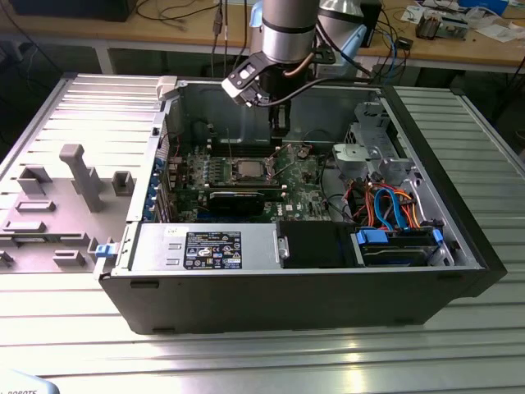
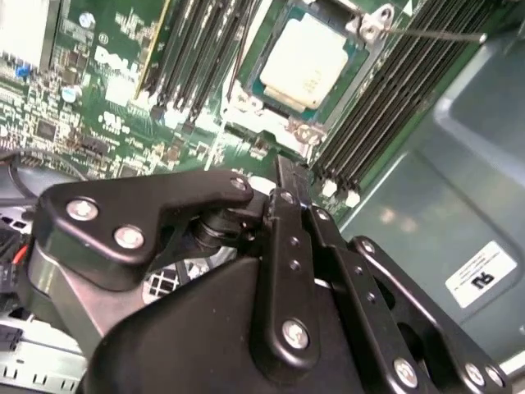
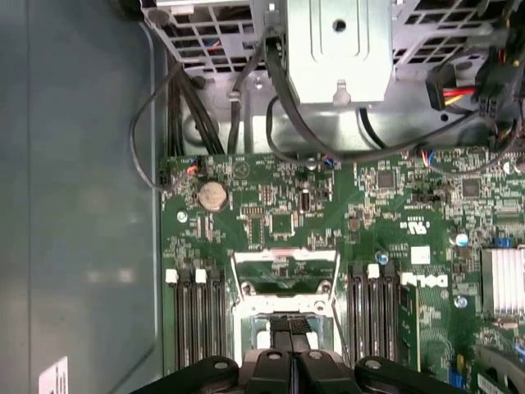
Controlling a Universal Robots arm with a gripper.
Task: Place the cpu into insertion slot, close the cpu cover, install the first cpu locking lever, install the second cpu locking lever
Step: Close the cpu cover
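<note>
The black tool (image 3: pixel 284 327), fingers (image 3: pixel 271 363) pressed together, hangs over the insertion slot (image 3: pixel 246 312) between two banks of memory slots (image 3: pixel 197 320) on the green motherboard (image 3: pixel 369 213).

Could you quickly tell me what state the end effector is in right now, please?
End effector: closed, with nothing visibly held, near the cpu.
</note>
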